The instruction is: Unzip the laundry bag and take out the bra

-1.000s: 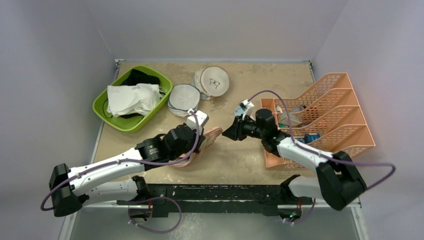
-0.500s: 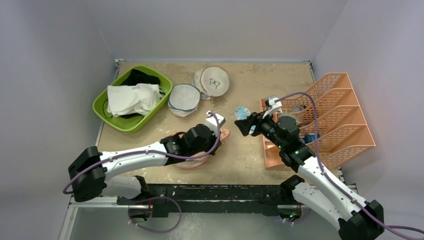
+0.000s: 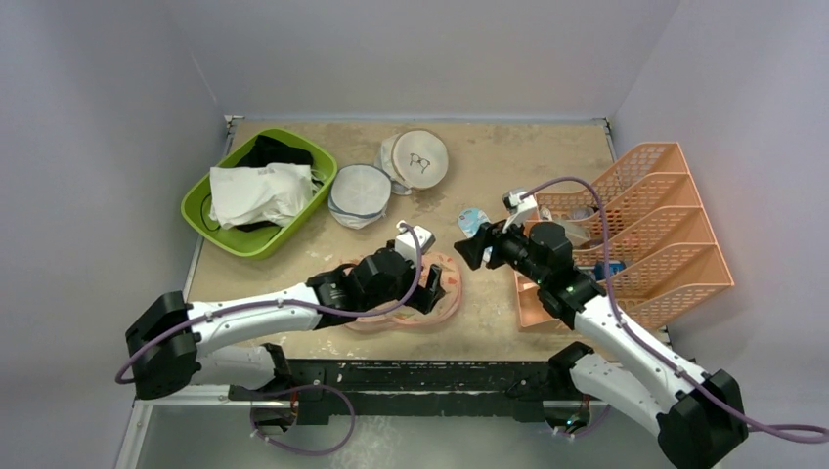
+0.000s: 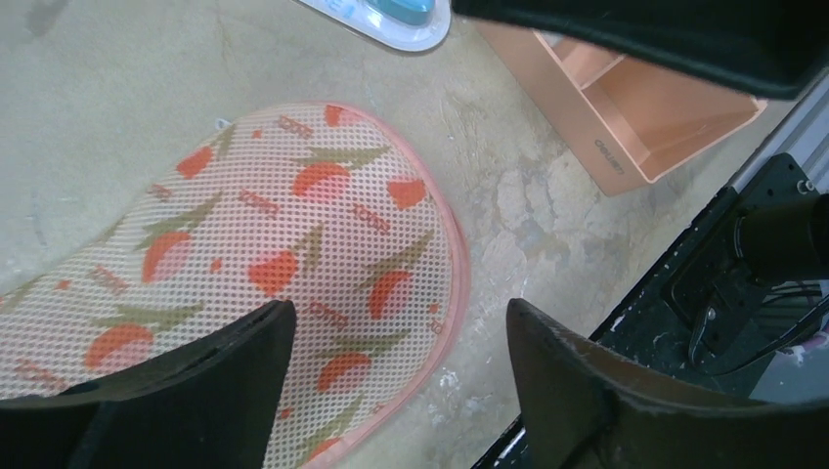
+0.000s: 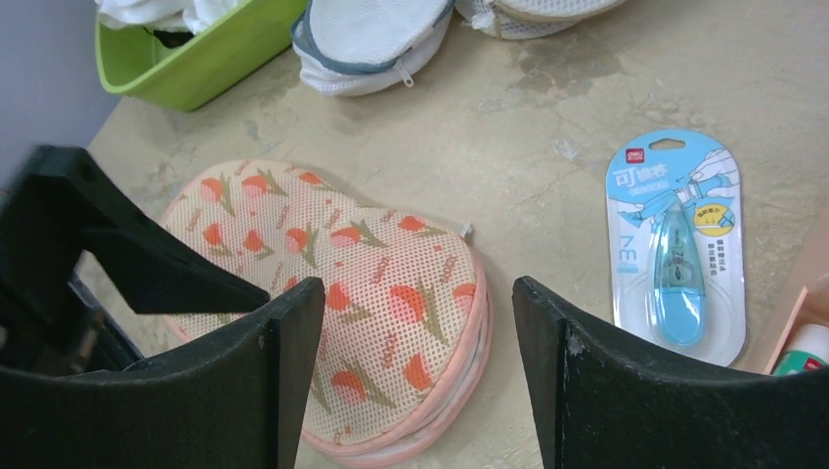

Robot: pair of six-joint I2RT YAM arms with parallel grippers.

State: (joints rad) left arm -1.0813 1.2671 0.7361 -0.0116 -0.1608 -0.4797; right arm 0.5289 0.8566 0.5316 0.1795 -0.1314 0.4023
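The laundry bag [image 3: 447, 292] lies flat on the table near the front edge, a pinkish mesh case printed with orange flowers [image 4: 293, 215] and zipped shut along its rim [image 5: 371, 283]. My left gripper [image 3: 427, 290] hovers just above its right lobe, open, with nothing between the fingers [image 4: 399, 311]. My right gripper [image 3: 466, 252] hangs a little to the right of the bag and is also open and empty [image 5: 418, 288]. The bra is hidden.
A blue correction-tape pack [image 5: 675, 249] lies on the table right of the bag. An orange file rack [image 3: 635, 225] stands at the right. At the back are a green bin [image 3: 217, 233] of garments and two round mesh bags [image 3: 360, 193] [image 3: 418, 159].
Both grippers held the bag up between them. The right one opened and drew back to the right, then the left one opened. The bag now lies flat.
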